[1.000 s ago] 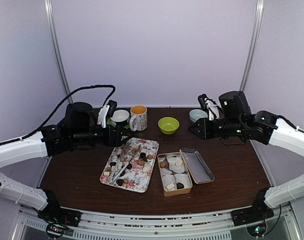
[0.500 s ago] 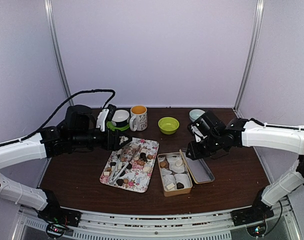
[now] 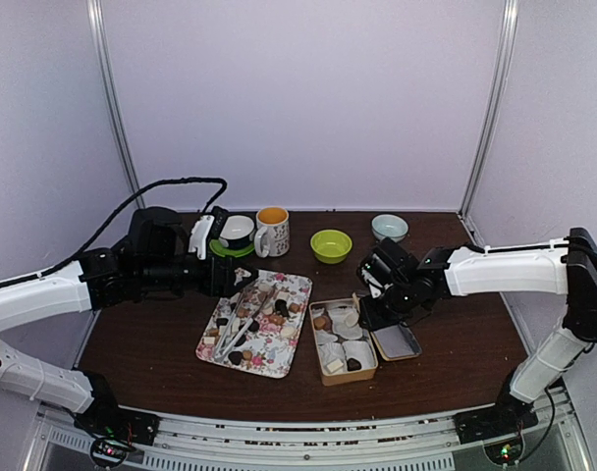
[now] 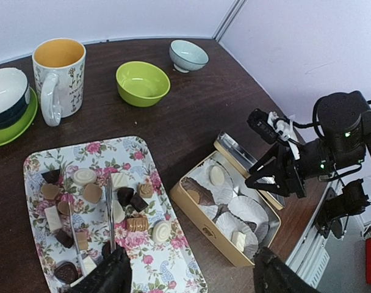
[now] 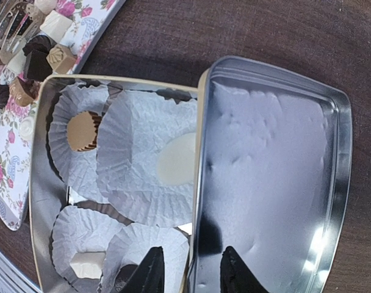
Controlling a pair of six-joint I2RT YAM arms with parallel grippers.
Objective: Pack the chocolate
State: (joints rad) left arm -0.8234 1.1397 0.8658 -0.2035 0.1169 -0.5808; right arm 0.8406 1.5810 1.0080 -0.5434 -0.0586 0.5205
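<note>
1. Chocolate (image 3: 269, 312) lies mostly on the flowered tray (image 3: 291, 340) in the overhead view. A few pieces already sit in paper cups (image 3: 332, 339) inside the tin (image 3: 316, 341) just right of the tray.
   - The right pincer (image 3: 364, 316) hangs low over the line where the tin meets its lid (image 3: 397, 341). A push down there could shove the tin, tip the lid or flatten a cup.
   - The left pincer (image 3: 242, 279) hovers at the tray's far edge.
   - The mug (image 3: 272, 232) and the cup (image 3: 236, 230) on its green saucer (image 3: 220, 247) stand close behind that arm. A backward swing would likely knock them.
   - The green bowl (image 3: 331, 245) and the pale bowl (image 3: 389, 227) sit farther back, out of the way.

2. From the left wrist, that pincer's fingers (image 4: 115, 274) stand wide apart with nothing between them, above the tray's near end.
   - The tongs (image 4: 109, 213) lie among the pieces, so lifting them may drag or scatter chocolate over the rim.
   - Across the tin the right pincer shows its fingers spread and empty.
   - Only the right arm is at the tin, but the two could collide if they close in together.

3. From the right wrist, the fingers (image 5: 152, 271) stand a little apart and grip nothing. One tip is over a paper cup and the other over the lid.
   - A tan piece, two white pieces and a dark piece rest in cups.
   - The cups overlap and look loose, so a snagged edge could pull a cup, and its piece, out of place.
</note>
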